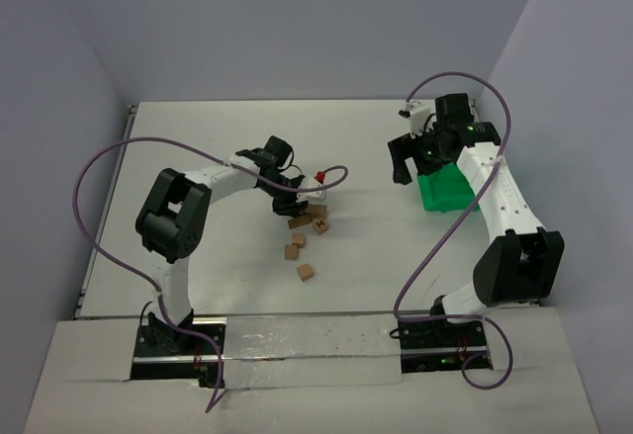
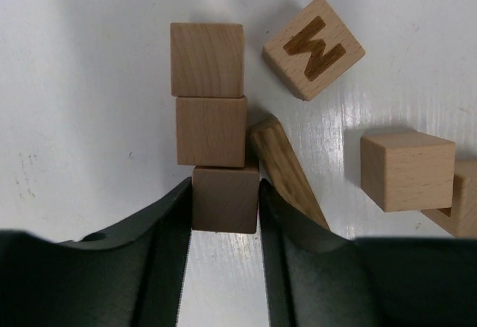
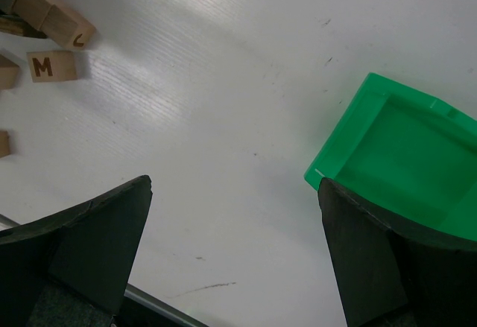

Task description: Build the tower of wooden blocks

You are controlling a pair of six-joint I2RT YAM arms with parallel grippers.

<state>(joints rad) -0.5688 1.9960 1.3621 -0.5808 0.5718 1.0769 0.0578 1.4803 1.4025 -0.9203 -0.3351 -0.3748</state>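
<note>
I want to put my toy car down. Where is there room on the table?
Bare white table lies between the small light-brown wooden cubes and the bright green plastic bin. Crowded around the left gripper and cubes.

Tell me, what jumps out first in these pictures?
Three plain wooden cubes in a line fill the left wrist view, the nearest cube pinched between the left arm's jaws. A lettered cube lies beside them. Over on the right, a bright green bin sits by the right arm's wide-open jaws.
</note>
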